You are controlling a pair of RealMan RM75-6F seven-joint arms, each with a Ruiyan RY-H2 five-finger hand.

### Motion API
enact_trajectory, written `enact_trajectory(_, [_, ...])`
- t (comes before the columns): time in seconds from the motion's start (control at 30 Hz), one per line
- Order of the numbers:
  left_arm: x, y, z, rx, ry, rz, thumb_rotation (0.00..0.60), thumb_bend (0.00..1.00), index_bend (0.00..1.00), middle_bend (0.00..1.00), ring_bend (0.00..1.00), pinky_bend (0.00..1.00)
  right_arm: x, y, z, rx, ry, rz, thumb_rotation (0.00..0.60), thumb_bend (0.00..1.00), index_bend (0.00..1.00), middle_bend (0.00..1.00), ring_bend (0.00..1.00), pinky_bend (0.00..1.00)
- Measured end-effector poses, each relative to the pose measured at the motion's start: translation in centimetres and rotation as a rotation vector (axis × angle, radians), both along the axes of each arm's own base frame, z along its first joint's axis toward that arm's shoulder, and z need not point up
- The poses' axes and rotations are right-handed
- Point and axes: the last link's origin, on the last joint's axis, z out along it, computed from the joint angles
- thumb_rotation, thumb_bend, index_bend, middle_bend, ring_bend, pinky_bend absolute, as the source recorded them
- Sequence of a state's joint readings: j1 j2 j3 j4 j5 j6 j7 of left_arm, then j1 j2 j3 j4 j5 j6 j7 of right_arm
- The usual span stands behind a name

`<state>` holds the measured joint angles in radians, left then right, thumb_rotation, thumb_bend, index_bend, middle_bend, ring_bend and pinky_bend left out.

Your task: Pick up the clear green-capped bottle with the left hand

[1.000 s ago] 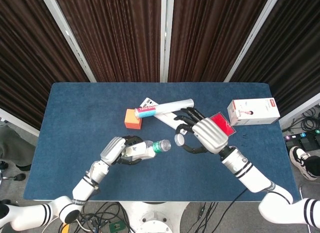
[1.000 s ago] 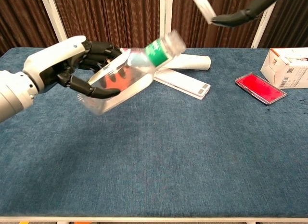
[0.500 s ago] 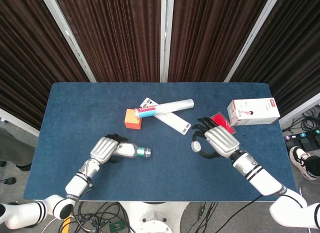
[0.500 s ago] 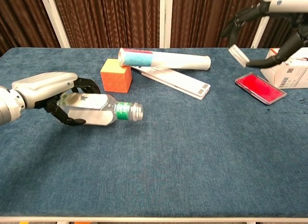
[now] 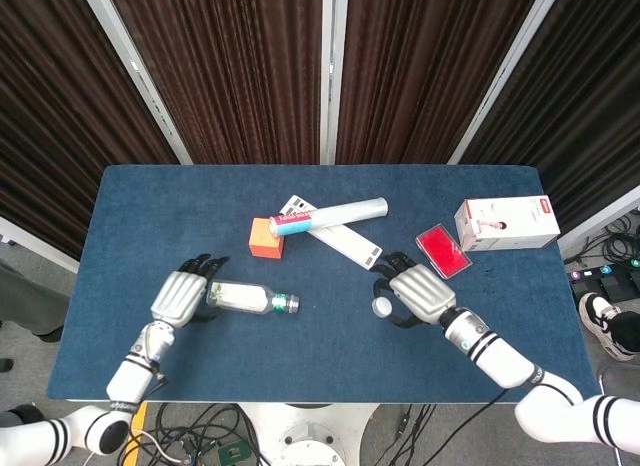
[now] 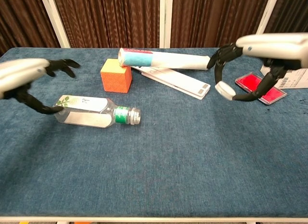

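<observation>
The clear bottle point(image 5: 243, 300) point(image 6: 85, 113) with a green band at its neck lies on its side on the blue table point(image 5: 130, 216), its uncapped mouth pointing right. My left hand point(image 5: 177, 295) point(image 6: 21, 75) is just left of the bottle's base with fingers spread. It holds nothing, and its thumb is close to the base. My right hand point(image 5: 417, 291) point(image 6: 262, 46) hovers at centre right and pinches a small white cap point(image 5: 382, 307) point(image 6: 224, 91).
An orange block point(image 5: 266, 238) point(image 6: 116, 75), a white tube point(image 5: 335, 214) point(image 6: 166, 59) and a flat white bar point(image 5: 345, 243) point(image 6: 178, 82) lie behind the bottle. A red flat item point(image 5: 441, 250) point(image 6: 260, 88) and a white box point(image 5: 507, 223) point(image 6: 286, 65) sit at the right.
My left hand lowered the bottle onto the table, let go of it and drew back left with fingers opening. My right hand came down and nearer with the white cap.
</observation>
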<state>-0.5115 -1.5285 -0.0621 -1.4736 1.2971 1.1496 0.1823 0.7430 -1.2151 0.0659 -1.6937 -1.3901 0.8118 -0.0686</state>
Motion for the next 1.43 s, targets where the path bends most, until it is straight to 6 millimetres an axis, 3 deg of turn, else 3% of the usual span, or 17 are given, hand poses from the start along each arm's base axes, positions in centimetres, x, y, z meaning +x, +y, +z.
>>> enact_trajectory(0.33, [-4.5,-2.0,5.9,0.185,-0.044,0.092,0.6,0.24,0.09,0.16,0.08,0.18,-1.5,-0.7,-5.9,0.018,0.119,0.01,0.6,0.3,0.24,0.05,0.0,0.0])
enact_trajectory(0.47, [-5.7,-2.5,7.2,0.21,-0.045,0.12,0.6,0.24,0.09,0.16,0.07,0.18,-2.1,-0.7,-6.8,0.011,0.149,0.012,0.6,0.3,0.13,0.03,0.0,0.0])
enact_trajectory(0.57, [-6.5,-2.7,8.0,0.224,-0.043,0.141,0.6,0.24,0.09,0.16,0.07,0.18,-2.3,-0.8,-6.4,-0.013,0.143,0.008,0.6,0.3,0.03,0.02,0.0,0.0])
enact_trajectory(0.7, [-8.1,-3.3,9.8,0.269,-0.025,0.178,0.6,0.24,0.09,0.16,0.07,0.17,-3.0,-1.0,-4.2,-0.099,0.102,-0.021,0.6,0.3,0.0,0.02,0.0,0.0])
enact_trajectory(0.9, [-11.4,-4.8,13.6,0.377,0.045,0.24,0.6,0.24,0.1,0.16,0.07,0.15,-7.3,-0.2,3.1,-0.309,0.023,-0.143,0.6,0.31,0.0,0.0,0.0,0.0])
enact_trajectory(1.03, [-13.3,-6.1,15.3,0.404,0.117,0.266,0.6,0.24,0.1,0.16,0.07,0.11,-10.2,2.3,7.9,-0.433,-0.024,-0.206,0.6,0.32,0.0,0.0,0.0,0.0])
enact_trajectory(1.13, [-14.4,-7.9,16.1,0.398,0.148,0.286,0.6,0.24,0.1,0.16,0.07,0.1,-11.5,4.6,9.9,-0.499,-0.071,-0.228,0.6,0.33,0.0,0.0,0.0,0.0])
enact_trajectory(1.33, [-14.0,-11.3,16.5,0.401,0.145,0.292,0.6,0.24,0.1,0.16,0.08,0.1,-13.2,10.1,12.5,-0.566,-0.137,-0.265,0.6,0.33,0.0,0.0,0.0,0.0])
enact_trajectory(1.43, [-13.4,-12.9,16.3,0.407,0.137,0.288,0.6,0.24,0.1,0.16,0.08,0.1,-13.4,11.7,12.8,-0.565,-0.153,-0.273,0.6,0.33,0.0,0.0,0.0,0.0])
